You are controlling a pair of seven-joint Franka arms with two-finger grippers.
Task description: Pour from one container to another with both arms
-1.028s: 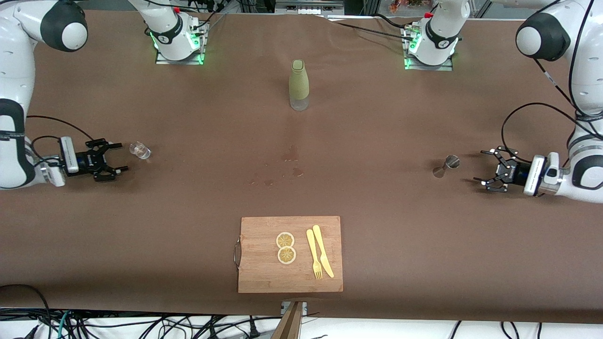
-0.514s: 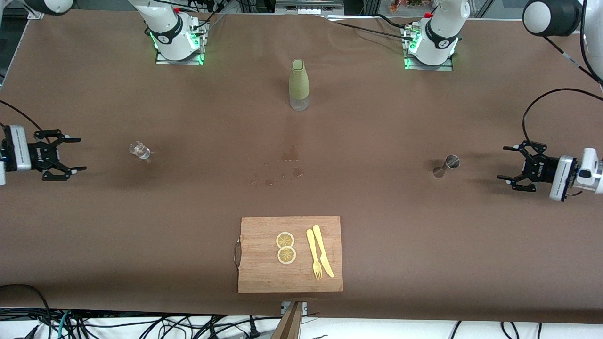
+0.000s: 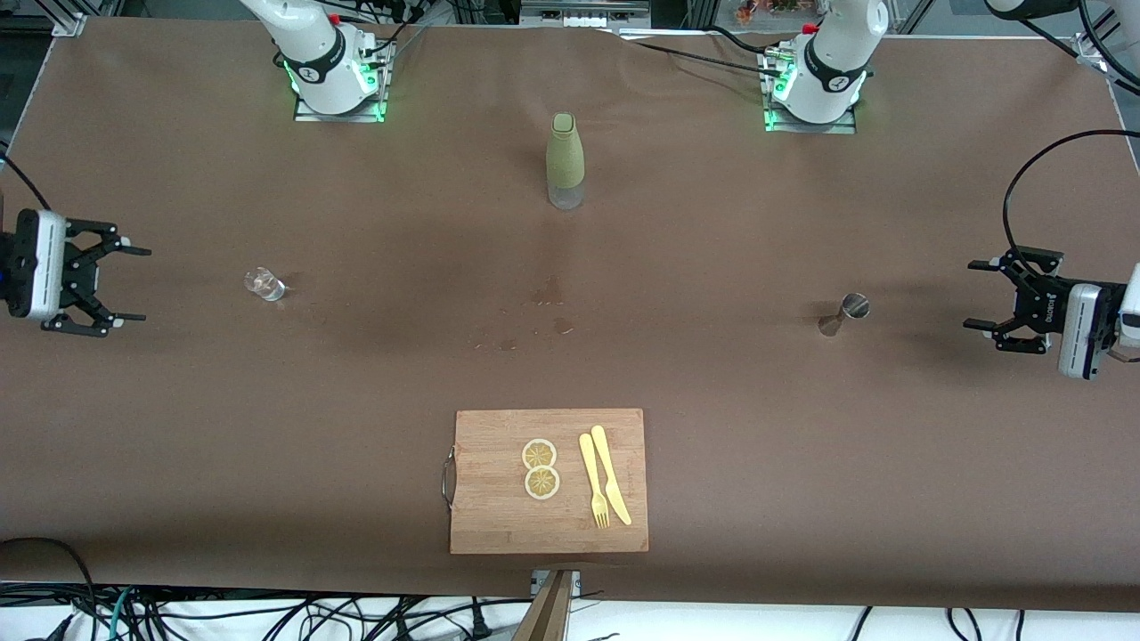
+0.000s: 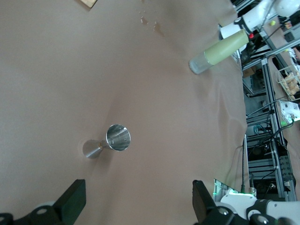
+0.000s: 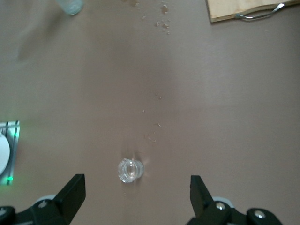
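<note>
With both hands spread wide and empty, the right hand (image 3: 105, 283) well apart from the glass (image 3: 264, 284) and the left hand (image 3: 1002, 294) from the jigger (image 3: 846, 312), either tiny vessel, flanking the bottle (image 3: 565, 160), could be knocked over on the tabletop (image 3: 712, 427) by a misjudged reach.

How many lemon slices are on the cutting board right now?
2: both lemon slices lie on the cutting board, touching, one just farther from the front camera than the other, beside the fork.
</note>
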